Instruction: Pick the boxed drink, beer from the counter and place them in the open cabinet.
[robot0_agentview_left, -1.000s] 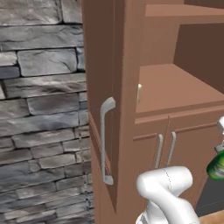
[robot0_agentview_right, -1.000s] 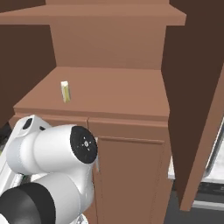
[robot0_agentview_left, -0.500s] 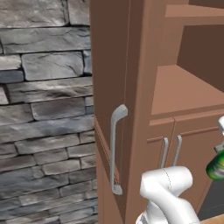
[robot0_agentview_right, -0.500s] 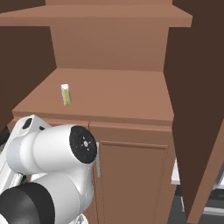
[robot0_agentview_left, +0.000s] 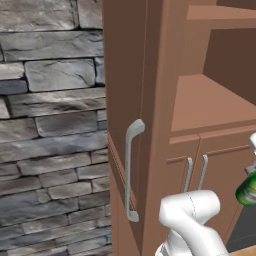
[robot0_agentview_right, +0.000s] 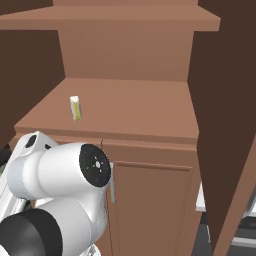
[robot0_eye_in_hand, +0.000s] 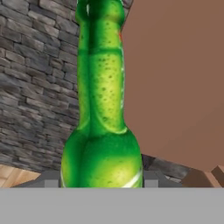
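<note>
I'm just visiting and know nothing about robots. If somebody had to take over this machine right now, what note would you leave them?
Hand: shut on the beer, a green bottle, with its neck pointing away from the hand camera.
Boxed drink: standing on the shelf of the open cabinet, toward its left side.
Done: the carton is in the cabinet and the bottle is picked up.
Left: bring the bottle, seen at the right edge of the left base view in front of the lower doors, up to the shelf, set it down beside the carton and let go.

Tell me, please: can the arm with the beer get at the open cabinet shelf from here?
Probably yes. The shelf of the open cabinet is uncovered in front, and only the boxed drink stands at one side. The fingers hold the beer, low beside the cabinet, so it must rise first.
</note>
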